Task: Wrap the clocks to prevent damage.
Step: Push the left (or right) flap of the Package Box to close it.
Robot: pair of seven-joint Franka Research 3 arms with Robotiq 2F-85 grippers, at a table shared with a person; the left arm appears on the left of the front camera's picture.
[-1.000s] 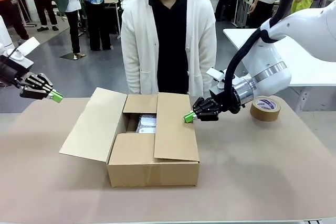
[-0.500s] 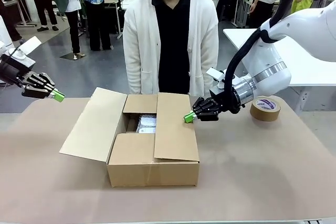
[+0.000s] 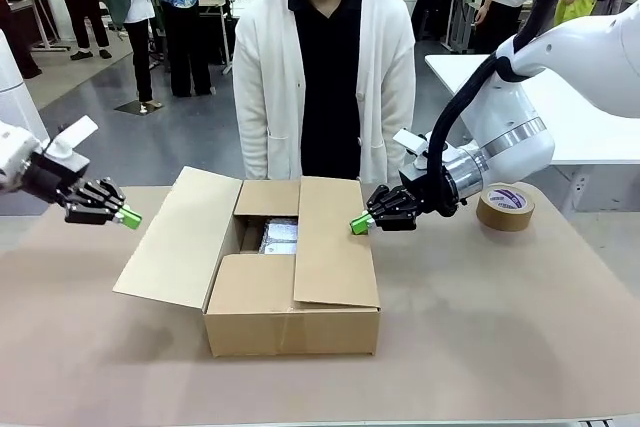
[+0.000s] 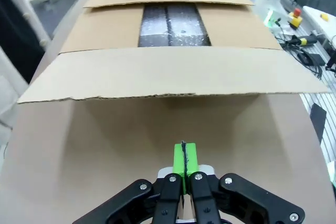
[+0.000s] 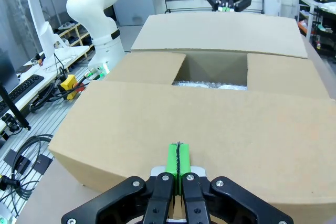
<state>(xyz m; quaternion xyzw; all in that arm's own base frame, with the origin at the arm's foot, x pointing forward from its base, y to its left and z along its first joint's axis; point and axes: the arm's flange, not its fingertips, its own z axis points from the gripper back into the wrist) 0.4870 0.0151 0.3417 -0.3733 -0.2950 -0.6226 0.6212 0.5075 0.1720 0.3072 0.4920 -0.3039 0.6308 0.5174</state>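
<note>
Nearing box point(image 3: 290, 332), left gripper point(image 3: 130, 218) lower; right gripper point(image 3: 358, 225) unmoved.

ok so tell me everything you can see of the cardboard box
The cardboard box is plain brown corrugated board, standing upright in the middle of the table. Its long left flap is splayed outward. The long right flap is folded down over the top, and both short flaps are folded in, leaving a gap that shows bubble-wrapped items inside. The shut right end effector sits at the right flap's outer edge; whether it touches is unclear.
</note>
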